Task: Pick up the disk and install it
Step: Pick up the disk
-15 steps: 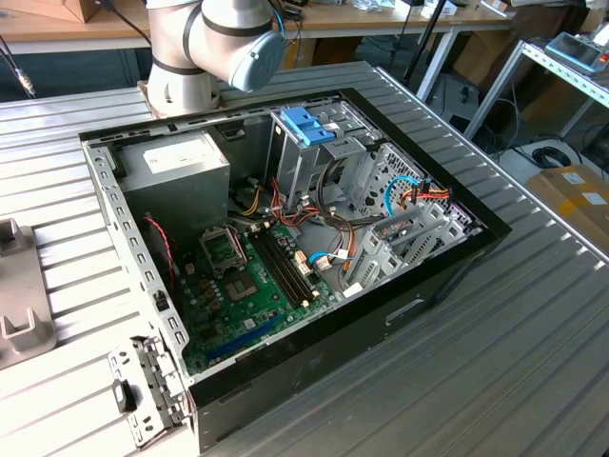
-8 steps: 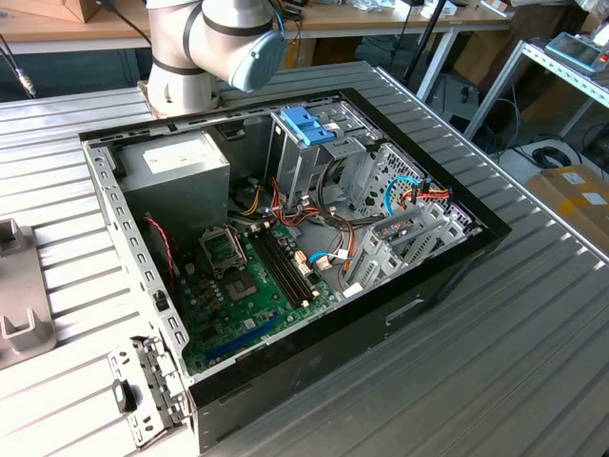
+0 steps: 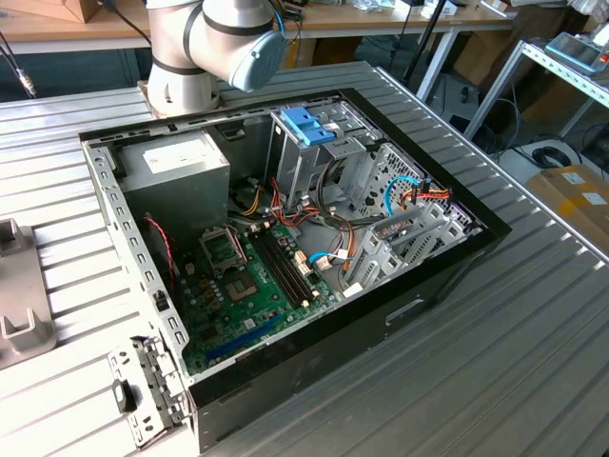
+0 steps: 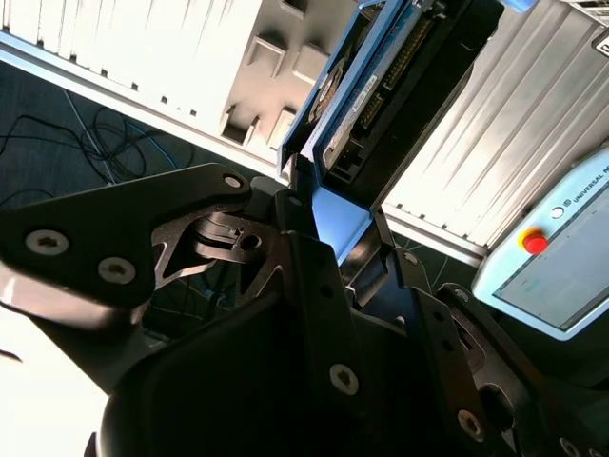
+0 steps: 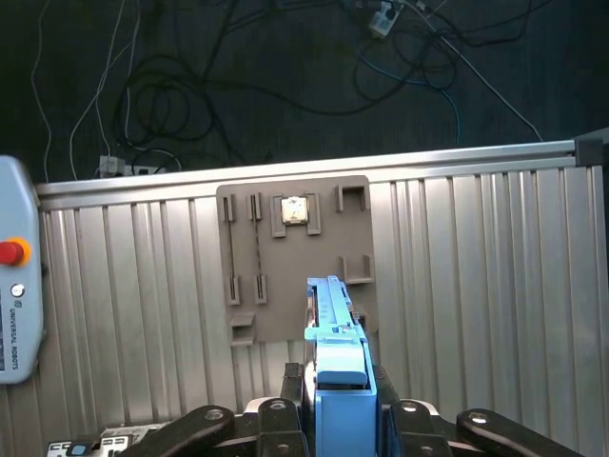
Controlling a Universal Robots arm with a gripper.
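the disk [image 4: 376,90], grey metal with light-blue rails, is clamped edgewise in the gripper [image 4: 333,214].

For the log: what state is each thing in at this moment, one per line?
disk: held on edge above the table, clamped in the gripper.
gripper: shut on the disk.
computer case: lying on its side, side panel off, inside exposed.
fixture plate: flat on the table, beneath the held disk.
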